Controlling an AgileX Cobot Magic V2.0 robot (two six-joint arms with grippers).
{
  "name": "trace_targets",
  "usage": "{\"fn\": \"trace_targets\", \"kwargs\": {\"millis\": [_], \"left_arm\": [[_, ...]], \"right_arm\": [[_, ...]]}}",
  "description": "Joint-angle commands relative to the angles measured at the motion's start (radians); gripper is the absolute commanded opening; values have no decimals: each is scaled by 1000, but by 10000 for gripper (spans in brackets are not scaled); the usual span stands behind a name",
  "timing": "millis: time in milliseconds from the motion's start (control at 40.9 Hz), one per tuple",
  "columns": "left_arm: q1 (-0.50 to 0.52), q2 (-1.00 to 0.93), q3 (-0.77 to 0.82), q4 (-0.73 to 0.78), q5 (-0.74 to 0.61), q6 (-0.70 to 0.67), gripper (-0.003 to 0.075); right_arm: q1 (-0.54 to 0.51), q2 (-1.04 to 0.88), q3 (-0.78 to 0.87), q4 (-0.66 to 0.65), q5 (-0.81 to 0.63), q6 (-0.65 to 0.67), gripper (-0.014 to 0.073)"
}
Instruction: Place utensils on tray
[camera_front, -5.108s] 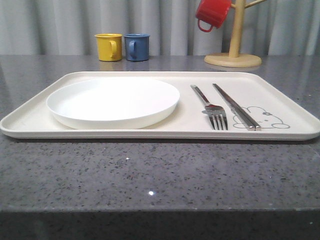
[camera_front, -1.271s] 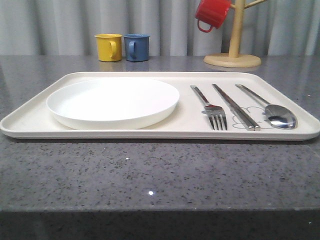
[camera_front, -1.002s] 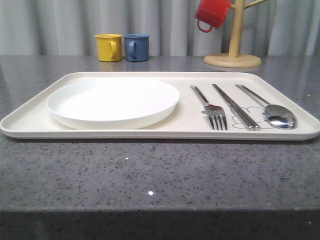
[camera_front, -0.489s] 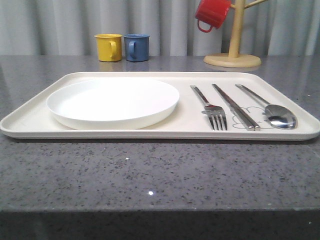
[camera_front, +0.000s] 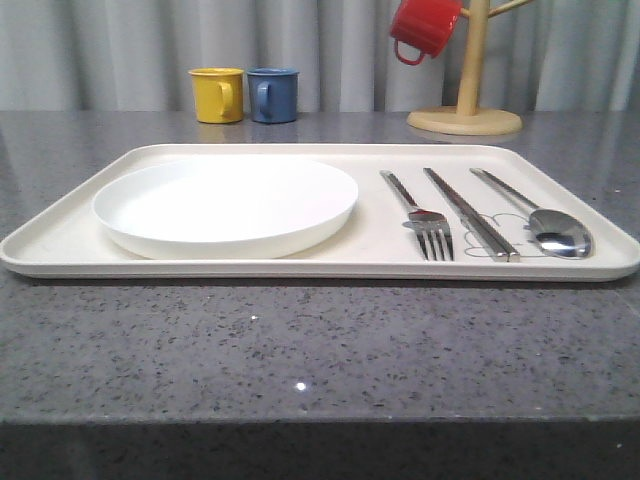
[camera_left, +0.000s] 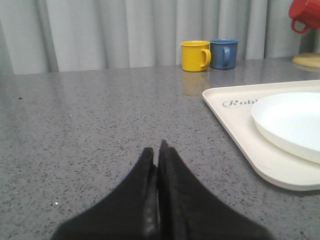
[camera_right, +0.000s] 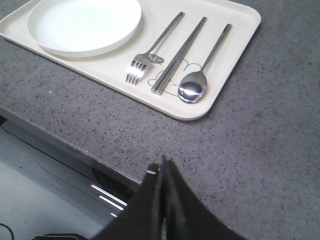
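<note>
Since five seconds back a spoon (camera_front: 556, 234) has joined the set; over the last second or so I see nothing shift. On my front feed the tray (camera_front: 60, 245) sits on a speckled grey stone counter (camera_front: 300, 350), pale curtains (camera_front: 120, 50) behind. A plate (camera_front: 226, 203) lies on its left half; to the right lie a fork (camera_front: 420, 215), flat sticks (camera_front: 470, 213) and the spoon, side by side, handles pointing far. At the far edge stand a yellow mug (camera_front: 218, 94) and blue mug (camera_front: 273, 94), touching or nearly so, and a red mug (camera_front: 424, 27) hangs on a wooden stand (camera_front: 466, 110). My left wrist feed shows the "Rab…" script on the tray's corner, and the left gripper (camera_left: 158, 150) with fingers pressed together on nothing, over bare counter left of the tray. My right wrist feed shows the rabbit drawing partly under the sticks, and the right gripper (camera_right: 162, 162), also clenched empty, over the counter's near edge, well apart from the spoon.
</note>
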Motion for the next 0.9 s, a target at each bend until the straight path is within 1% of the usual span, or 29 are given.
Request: {"fn": "trace_targets", "kwargs": {"millis": [0,415,880], "left_arm": [[16,-24,-4,-9,-87,-9,-18],[61,-24,-4,-9,-80,-9,-18],[61,-24,-4,-9,-80,-9,-18]], "right_arm": [[1,14,-24,3,-71,-12,-122],[1,14,-24,3,-71,-12,-122],[1,14,-24,3,-71,-12,-122]]}}
